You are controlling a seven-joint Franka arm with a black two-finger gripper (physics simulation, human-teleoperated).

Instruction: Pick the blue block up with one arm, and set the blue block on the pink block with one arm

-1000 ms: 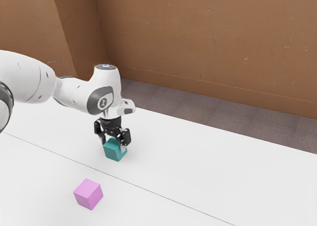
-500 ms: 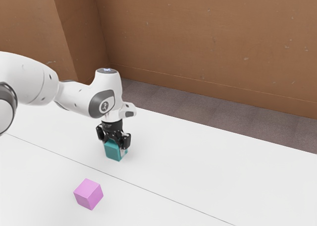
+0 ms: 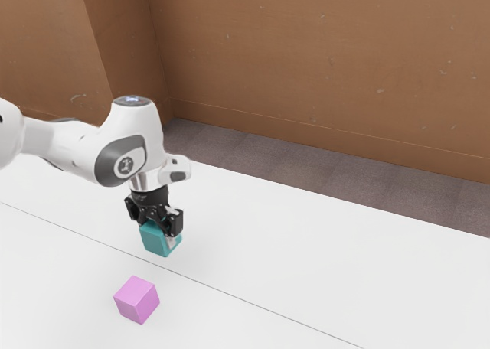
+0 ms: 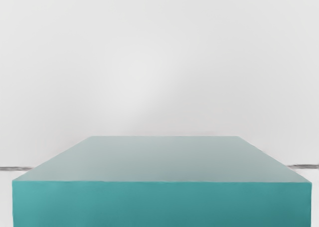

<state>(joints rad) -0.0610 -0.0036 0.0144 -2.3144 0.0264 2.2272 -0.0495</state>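
Lifted off table [image 3: 321, 272], shifted toward exterior view's left: matte blue block [image 3: 159, 243] | fingers [image 3: 157, 223] clamp its sides | pink block [image 3: 136, 298] apart

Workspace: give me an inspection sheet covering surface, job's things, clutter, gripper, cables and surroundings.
Surface: white table, flat and bare apart from the blocks.
Job's things: blue block held in the gripper, apart from the pink block, which sits on the table nearer the camera with nothing on top.
Clutter: nothing seen.
Gripper: gripper points down, shut on the blue block.
Cables: nothing seen.
Surroundings: brown walls and a grey floor beyond the table.
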